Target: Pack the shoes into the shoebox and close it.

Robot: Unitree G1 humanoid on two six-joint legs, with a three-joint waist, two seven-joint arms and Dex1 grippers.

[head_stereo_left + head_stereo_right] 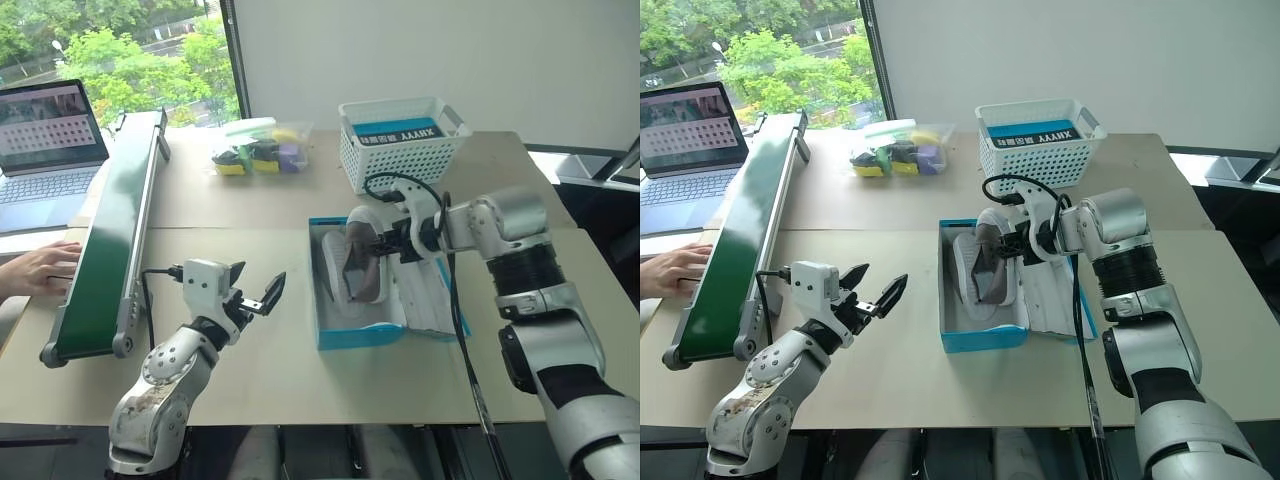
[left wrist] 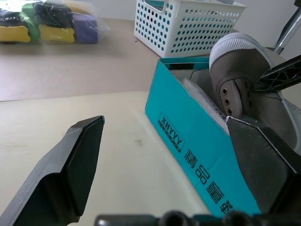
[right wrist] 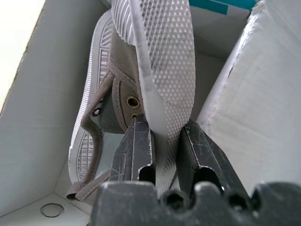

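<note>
I see the shoebox (image 1: 352,335) as matt cyan cardboard outside, with plain white board inside (image 3: 28,141). The shoes (image 3: 155,52) look like soft grey cloth, suede-like, with small metal eyelets; their soles are pale rubber, one moulded in a fine diamond grip pattern, the edges ribbed. My right gripper (image 3: 164,141) has black plastic fingers, scuffed and scratched. The left gripper (image 1: 872,290) has the same black plastic, matt and smoother. The basket (image 1: 400,150) is white perforated plastic with a slight gloss. The table (image 1: 250,370) looks smooth and matt, a pale beige laminate. The bag (image 1: 262,148) is clear, shiny plastic film.
</note>
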